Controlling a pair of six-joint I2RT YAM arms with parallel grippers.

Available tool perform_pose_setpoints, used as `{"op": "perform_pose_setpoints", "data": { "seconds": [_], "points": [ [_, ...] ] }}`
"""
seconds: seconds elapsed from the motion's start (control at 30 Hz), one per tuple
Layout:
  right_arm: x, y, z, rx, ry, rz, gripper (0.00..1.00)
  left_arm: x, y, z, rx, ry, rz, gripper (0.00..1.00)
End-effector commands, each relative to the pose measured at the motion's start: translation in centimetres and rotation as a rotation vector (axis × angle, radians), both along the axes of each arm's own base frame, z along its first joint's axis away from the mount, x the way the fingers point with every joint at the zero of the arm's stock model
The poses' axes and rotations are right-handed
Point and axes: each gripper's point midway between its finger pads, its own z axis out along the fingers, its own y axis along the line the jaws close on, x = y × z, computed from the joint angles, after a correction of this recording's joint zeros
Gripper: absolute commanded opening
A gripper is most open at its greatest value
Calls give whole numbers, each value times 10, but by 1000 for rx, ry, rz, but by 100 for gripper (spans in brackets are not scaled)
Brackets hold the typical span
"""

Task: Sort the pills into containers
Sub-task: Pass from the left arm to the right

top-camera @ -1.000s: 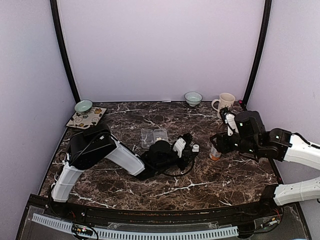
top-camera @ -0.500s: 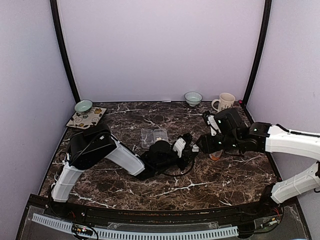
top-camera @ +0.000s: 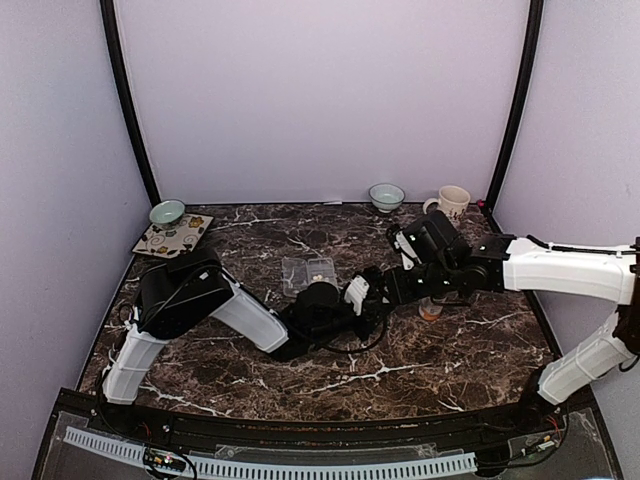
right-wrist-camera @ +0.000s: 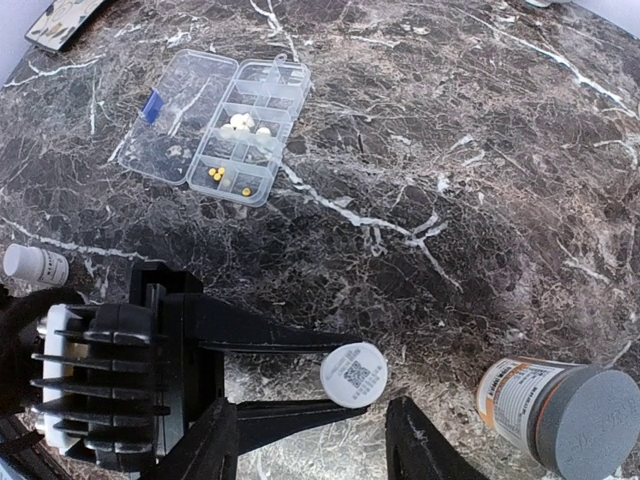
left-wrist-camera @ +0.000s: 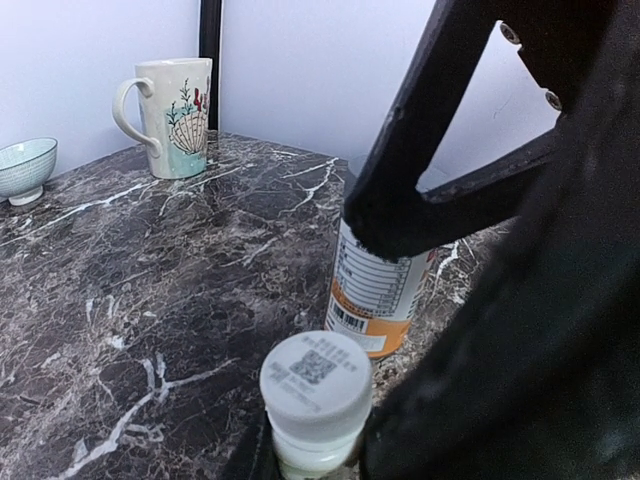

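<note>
Two grippers meet mid-table, well in from every edge of the table (top-camera: 470, 370).
The left gripper (top-camera: 378, 297) is clamped on a small white bottle (right-wrist-camera: 353, 373); the right gripper (right-wrist-camera: 310, 405) hovers above it, jaws apart and holding nothing — an orange bottle (right-wrist-camera: 560, 415) stands just beside. The pills (right-wrist-camera: 245, 125) lie in the open pill box (right-wrist-camera: 175, 100), well apart from both grippers, bare marble between.

The dark marble table (top-camera: 400, 370) carries an open pill box (right-wrist-camera: 215, 125), orange bottle (right-wrist-camera: 515, 395), mug (top-camera: 451, 203), bowl (top-camera: 386, 196) and patterned tray (top-camera: 173, 235).
</note>
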Motion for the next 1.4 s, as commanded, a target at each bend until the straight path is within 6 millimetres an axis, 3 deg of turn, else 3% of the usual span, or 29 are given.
{"op": "perform_pose_setpoints", "data": {
  "seconds": [0.0, 1.37],
  "points": [
    [4, 5, 4, 9, 22, -15, 52, -4, 2, 14, -32, -26, -1, 0],
    [17, 11, -35, -35, 142, -25, 50, -11, 10, 30, -61, -81, -13, 0]
  ]
}}
